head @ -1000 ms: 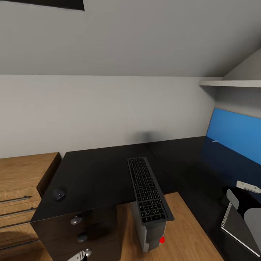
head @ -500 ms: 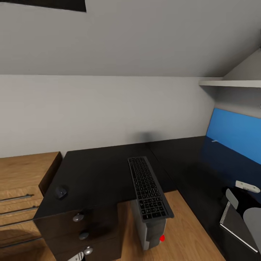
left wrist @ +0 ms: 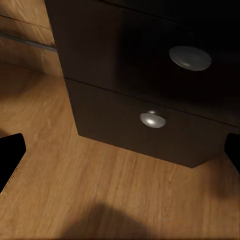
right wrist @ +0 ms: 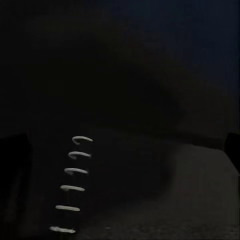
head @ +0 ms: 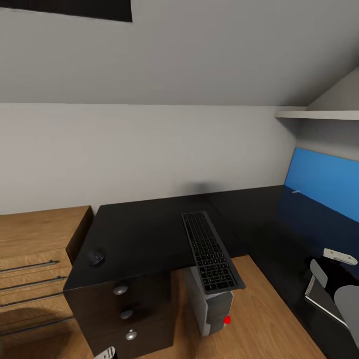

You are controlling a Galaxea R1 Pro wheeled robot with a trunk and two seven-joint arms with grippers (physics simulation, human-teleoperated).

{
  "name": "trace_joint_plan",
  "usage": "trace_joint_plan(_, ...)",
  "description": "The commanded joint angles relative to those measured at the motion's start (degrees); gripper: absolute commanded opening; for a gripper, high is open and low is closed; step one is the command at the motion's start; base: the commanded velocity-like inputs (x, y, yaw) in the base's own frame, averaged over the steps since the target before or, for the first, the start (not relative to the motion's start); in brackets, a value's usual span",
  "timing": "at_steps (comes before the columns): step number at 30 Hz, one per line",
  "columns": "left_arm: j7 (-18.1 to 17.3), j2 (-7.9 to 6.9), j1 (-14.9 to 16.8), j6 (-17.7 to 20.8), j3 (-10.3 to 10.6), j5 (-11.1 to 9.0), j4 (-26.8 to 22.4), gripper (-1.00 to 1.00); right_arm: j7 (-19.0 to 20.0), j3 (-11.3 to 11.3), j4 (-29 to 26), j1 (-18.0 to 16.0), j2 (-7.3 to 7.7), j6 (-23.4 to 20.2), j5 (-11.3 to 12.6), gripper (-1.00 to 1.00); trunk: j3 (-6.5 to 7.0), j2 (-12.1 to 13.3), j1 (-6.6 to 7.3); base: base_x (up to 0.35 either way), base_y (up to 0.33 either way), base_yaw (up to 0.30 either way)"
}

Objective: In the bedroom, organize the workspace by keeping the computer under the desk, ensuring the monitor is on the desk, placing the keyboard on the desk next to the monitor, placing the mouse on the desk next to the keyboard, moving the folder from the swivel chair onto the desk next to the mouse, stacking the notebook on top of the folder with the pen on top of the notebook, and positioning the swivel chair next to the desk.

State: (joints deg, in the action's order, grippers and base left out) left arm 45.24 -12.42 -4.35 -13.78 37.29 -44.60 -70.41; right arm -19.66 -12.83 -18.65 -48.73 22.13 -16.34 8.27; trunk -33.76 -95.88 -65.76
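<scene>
Desk [head: 144,234] in glossy black fills your head view, its L-shaped top running along the pale wall and down the right side. Your keyboard [head: 210,251] lies lengthwise with its near end jutting past the desk's front edge, over the light-grey computer [head: 213,311], which stands on the wooden floor [head: 259,319] in the desk's opening, a red dot low on its front. The mouse [head: 96,258] sits near the desk's left front corner, above black drawers [head: 124,314] with round silver knobs. A wooden chest of drawers [head: 35,269] stands just left of the desk. A large blue panel [head: 324,187] stands upright at the right, over the desk's side wing. Your left gripper [left wrist: 120,160] is spread wide, facing the lower drawers. Your right gripper [right wrist: 125,142] is also open, over a dark surface beside the notebook [head: 324,304], whose spiral rings [right wrist: 72,187] show in the right wrist view.
</scene>
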Motion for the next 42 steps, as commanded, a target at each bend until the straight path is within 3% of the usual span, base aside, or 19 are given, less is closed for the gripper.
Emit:
trace_joint_plan(1,0.1,-0.06,0.0,-0.4,0.1,-0.5,-0.1,1.00,-0.1,0.0,0.1,0.0,-0.04,-0.6,1.2,1.00,-0.06,0.0,0.01,-0.088,0.112,0.000)
trace_joint_plan(24,0.1,0.02,0.0,-0.4,0.1,-0.5,-0.1,1.00,0.0,0.0,0.1,0.0,-0.07,-0.6,1.2,1.00,-0.06,0.0,0.01,-0.008,0.172,0.000)
trace_joint_plan(42,0.1,0.03,0.0,-0.3,0.1,-0.5,0.0,1.00,-0.1,0.0,-0.1,0.0,-0.07,-0.5,1.2,1.00,-0.06,0.0,0.01,0.000,0.022,0.000)
